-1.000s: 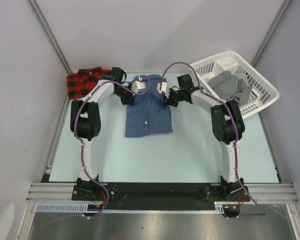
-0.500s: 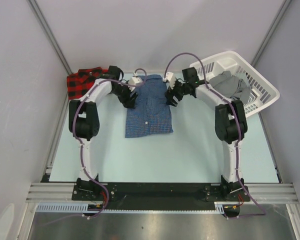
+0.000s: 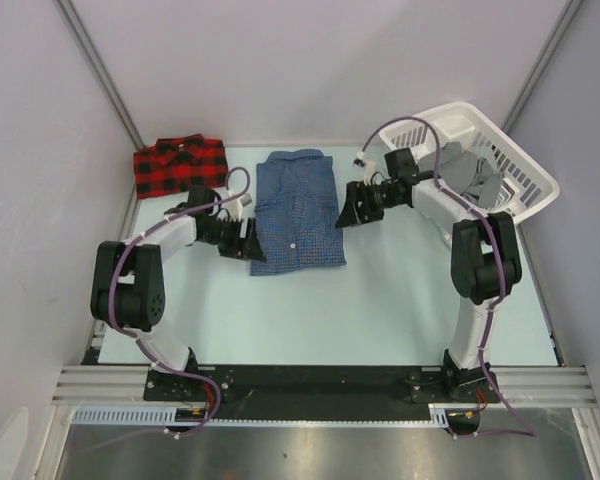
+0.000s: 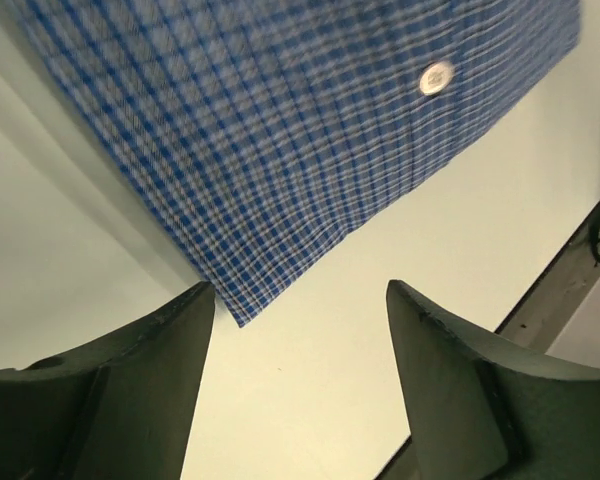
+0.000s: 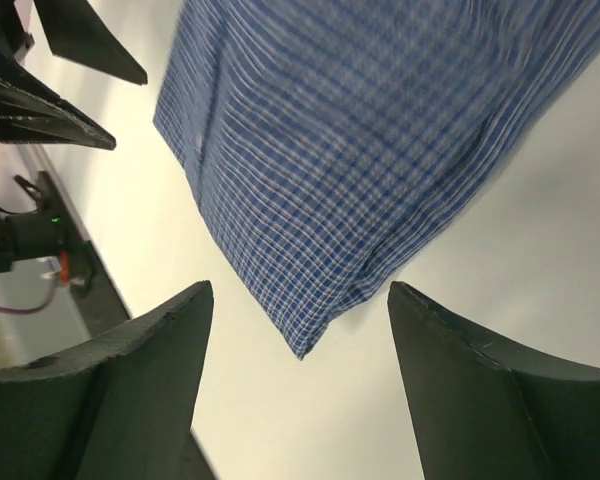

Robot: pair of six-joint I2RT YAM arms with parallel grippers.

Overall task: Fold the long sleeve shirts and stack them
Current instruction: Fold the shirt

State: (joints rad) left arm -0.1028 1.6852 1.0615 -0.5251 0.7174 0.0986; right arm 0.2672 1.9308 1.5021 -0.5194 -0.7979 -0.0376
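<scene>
The dark blue fine-check shirt [image 3: 298, 210] lies folded flat in the middle of the table, collar at the far end. In the left wrist view its near corner [image 4: 280, 130] with one white button [image 4: 436, 77] sits just ahead of my open left gripper [image 4: 300, 292]. From above, the left gripper [image 3: 248, 241] is low beside the shirt's near left edge. My right gripper [image 3: 348, 208] is open beside the right edge, and a folded corner of the shirt [image 5: 380, 130] points between its fingers [image 5: 300, 288] without touching them. The red-and-black plaid shirt [image 3: 180, 165] lies folded at the far left.
A white laundry basket [image 3: 528, 172] stands at the far right corner with a grey garment [image 3: 468, 170] in it. The table's metal front rail [image 3: 320, 382] runs along the near edge by the arm bases.
Both grippers were shut at the blue shirt's collar end; they have opened, let go and drawn back toward me along its sides. The shirt now lies flat.
</scene>
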